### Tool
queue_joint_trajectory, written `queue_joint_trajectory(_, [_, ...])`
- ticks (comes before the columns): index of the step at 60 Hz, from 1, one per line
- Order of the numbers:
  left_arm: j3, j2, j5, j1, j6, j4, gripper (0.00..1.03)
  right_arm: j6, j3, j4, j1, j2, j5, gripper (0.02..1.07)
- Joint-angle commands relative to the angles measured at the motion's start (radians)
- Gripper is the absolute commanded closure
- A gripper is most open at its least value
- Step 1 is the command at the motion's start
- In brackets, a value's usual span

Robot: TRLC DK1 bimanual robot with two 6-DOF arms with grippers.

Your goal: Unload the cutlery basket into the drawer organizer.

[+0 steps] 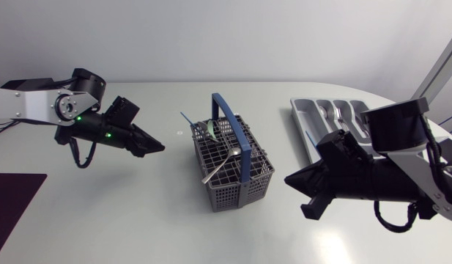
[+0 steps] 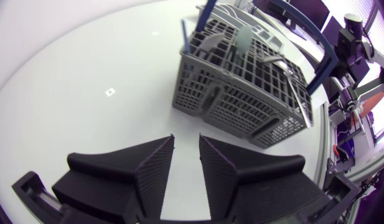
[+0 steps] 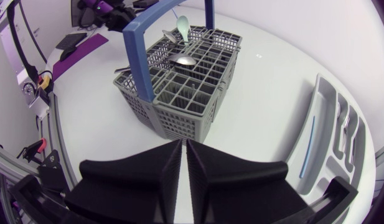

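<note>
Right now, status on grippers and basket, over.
Left gripper slightly open, empty. Right gripper shut, empty. Cutlery basket upright between them, metal spoon and green spoon inside. Nothing blocking either approach.

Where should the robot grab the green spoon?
The green spoon is probably best gripped at its rounded top, the only part poking out of the basket. Its stem is down inside a compartment. Come straight down from above, on the left arm's side of the blue handle, and pinch the top across its two flat faces.
</note>
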Motion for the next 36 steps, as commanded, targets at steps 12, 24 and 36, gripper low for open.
queue_joint_trajectory(12, [0.209, 0.233, 0.021, -0.010, -0.215, 0.206, 0.72, 0.011, -0.040, 0.020, 0.037, 0.022, -0.012, 0.93])
queue_joint_trajectory(24, [0.324, 0.344, 0.047, -0.047, -0.280, 0.231, 0.72, 0.008, -0.048, 0.069, 0.042, 0.084, -0.021, 0.93])
queue_joint_trajectory(36, [0.391, 0.411, 0.091, -0.091, -0.292, 0.229, 0.72, 0.020, -0.051, 0.139, 0.057, 0.160, -0.023, 0.93])
